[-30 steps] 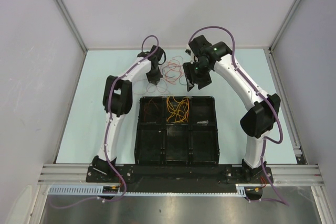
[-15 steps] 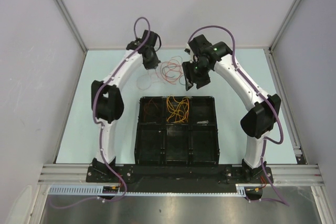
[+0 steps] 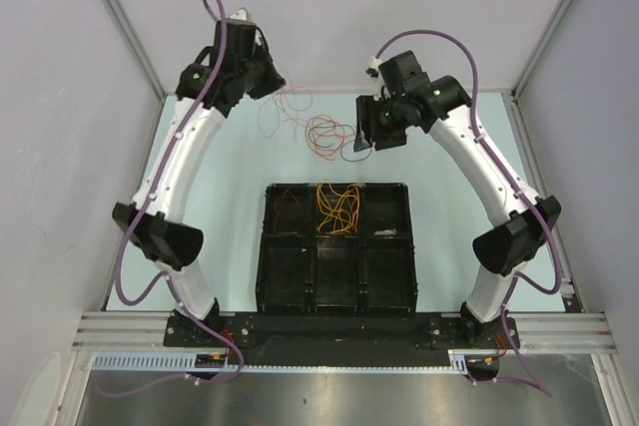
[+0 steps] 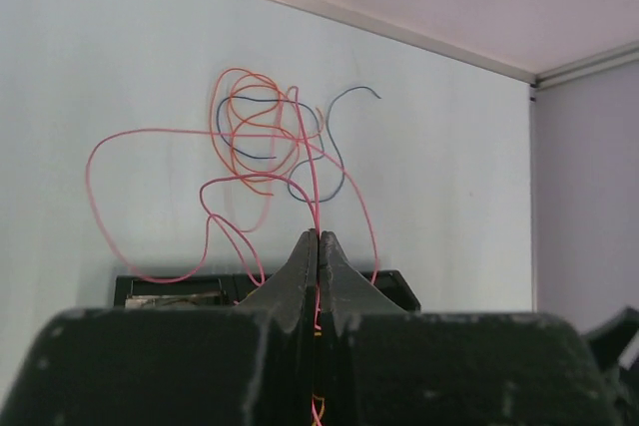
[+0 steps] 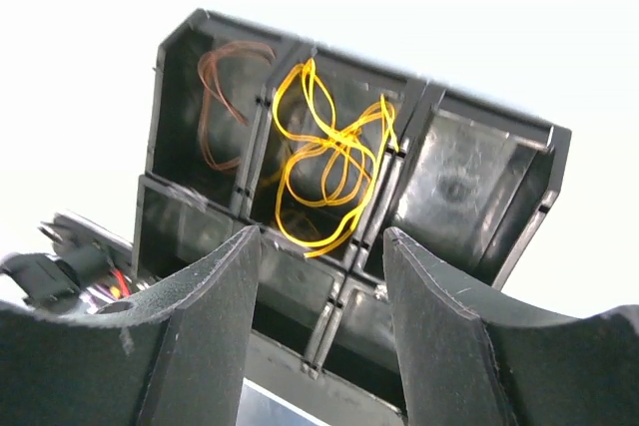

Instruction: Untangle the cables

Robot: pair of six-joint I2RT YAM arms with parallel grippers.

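Note:
A loose tangle of orange, red and dark blue cables (image 3: 324, 135) lies on the pale table beyond the tray. My left gripper (image 3: 272, 85) is raised at the far left and shut on a red cable (image 4: 312, 177). That cable hangs in loose loops from my fingertips (image 4: 318, 236). A dark blue cable (image 4: 334, 162) loops through the tangle. My right gripper (image 3: 361, 142) hovers at the tangle's right edge. In the right wrist view it (image 5: 321, 236) is open and empty.
A black compartment tray (image 3: 262, 246) sits in the middle of the table. Orange cables (image 3: 337, 205) lie in its far middle cell and a reddish-brown cable (image 3: 287, 205) in its far left cell; both also show in the right wrist view (image 5: 329, 157). White walls enclose the table.
My left arm has lifted and swung back to the far left, drawing a red cable out of the tangle. My right gripper has shifted slightly back and up.

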